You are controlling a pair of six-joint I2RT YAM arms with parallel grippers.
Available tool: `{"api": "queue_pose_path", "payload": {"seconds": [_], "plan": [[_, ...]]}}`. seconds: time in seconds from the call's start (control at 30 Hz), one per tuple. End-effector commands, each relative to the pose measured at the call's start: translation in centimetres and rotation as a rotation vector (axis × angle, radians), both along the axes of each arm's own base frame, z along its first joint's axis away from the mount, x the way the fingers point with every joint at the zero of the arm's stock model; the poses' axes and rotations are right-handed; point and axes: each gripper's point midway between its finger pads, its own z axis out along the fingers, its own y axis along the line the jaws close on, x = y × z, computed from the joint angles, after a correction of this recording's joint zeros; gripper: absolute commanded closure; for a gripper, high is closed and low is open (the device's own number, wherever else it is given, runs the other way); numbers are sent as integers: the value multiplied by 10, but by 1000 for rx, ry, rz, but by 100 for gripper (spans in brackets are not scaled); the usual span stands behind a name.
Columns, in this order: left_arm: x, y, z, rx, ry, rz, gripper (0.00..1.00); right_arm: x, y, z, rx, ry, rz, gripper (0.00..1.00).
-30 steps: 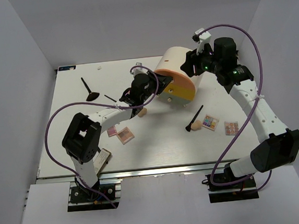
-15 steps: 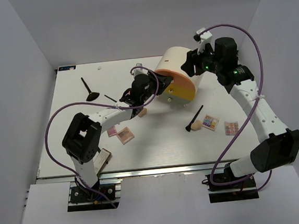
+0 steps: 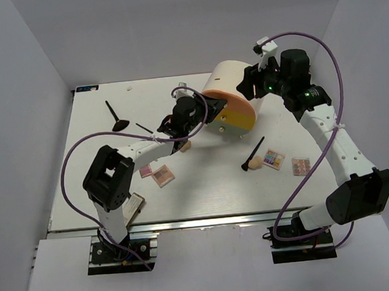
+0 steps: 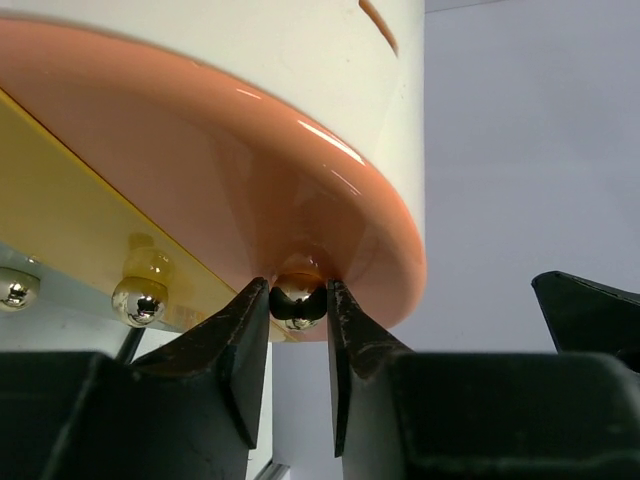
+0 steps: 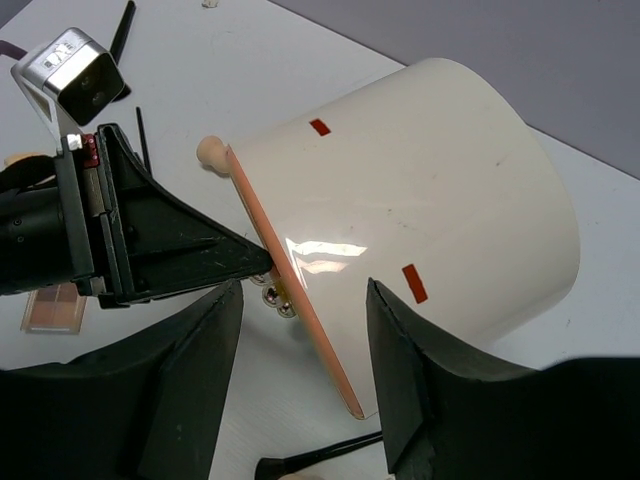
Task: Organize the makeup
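- Two black fingers of the left gripper (image 4: 298, 300) are pressed shut on a small shiny knob (image 4: 298, 292), which is fixed to the pink front (image 4: 250, 190) of the drawer unit (image 3: 225, 88).
- The drawer unit is seen upright on the table (image 3: 212, 191), with its fronts turned toward the left arm.
- A yellow front (image 4: 70, 200) with more round knobs is seen just beside the pink one.
- The right gripper (image 5: 305, 290) is held about half open above the cream body of the drawer unit, and nothing is gripped by it; whether its fingers touch the body cannot be told.
- One peach sponge (image 3: 185, 145) is found on the table just beside the left arm's wrist, near the drawer unit.
- A pink palette (image 3: 145, 170) and a brown palette (image 3: 162, 176) are laid side by side nearer the left arm's base.
- A silvery compact (image 3: 133, 205) is placed at the near edge, close to that base.
- A broad-headed brush (image 3: 115, 116) and a thin brush (image 3: 144, 128) are left on the far left part of the table.
- On the right side, a black brush (image 3: 255, 151) is laid at a slant with a second peach sponge (image 3: 254, 164) touching its lower end.
- A multicoloured palette (image 3: 273, 158) and another palette (image 3: 300, 166) are set just to the right of that sponge.
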Motion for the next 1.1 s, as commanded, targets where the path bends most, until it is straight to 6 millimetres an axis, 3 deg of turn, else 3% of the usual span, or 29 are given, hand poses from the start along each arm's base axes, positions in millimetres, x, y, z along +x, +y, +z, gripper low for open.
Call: {"api": "queue_pose_path", "payload": {"seconds": [0.0,0.43,1.07], "plan": [[-3,-11,-3,7,15,-20,66,-3,-2,22,31,-67,-4,42],[-15,1,-2,19,17,-13,84,-4,-5,19,25,-65,-12,42],[-66,33,17,6,0,-49,88,-5,-8,14,21,-58,-16,42]]}}
